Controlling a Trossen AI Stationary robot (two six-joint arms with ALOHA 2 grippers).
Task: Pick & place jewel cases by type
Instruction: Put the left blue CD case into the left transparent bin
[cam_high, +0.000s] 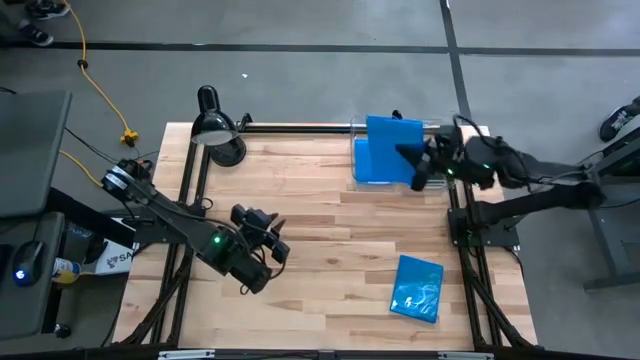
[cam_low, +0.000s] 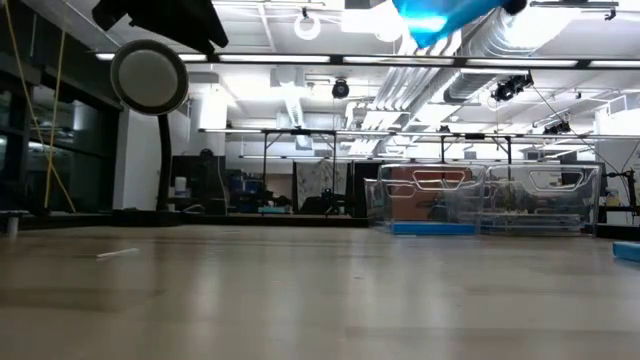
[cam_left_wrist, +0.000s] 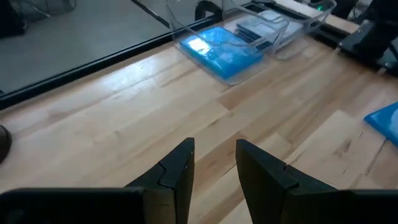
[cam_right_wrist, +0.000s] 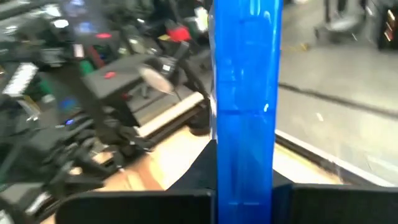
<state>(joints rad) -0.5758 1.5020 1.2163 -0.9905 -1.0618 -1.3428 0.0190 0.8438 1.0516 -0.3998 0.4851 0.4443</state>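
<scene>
Now carrying a blue jewel case in the right gripper, jaws shut on its edge, upper right of the high view, above the clear bin. Probably needing lowering into the bin, then releasing. Another blue case lying lower right. Left gripper waiting lower left, jaws half open, holding nothing.

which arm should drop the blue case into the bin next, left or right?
Right. The right gripper already has its jaws shut on a blue case, held over the clear bin at the table's far edge. The left gripper sits mid-table, holding nothing, far from the bin.
</scene>
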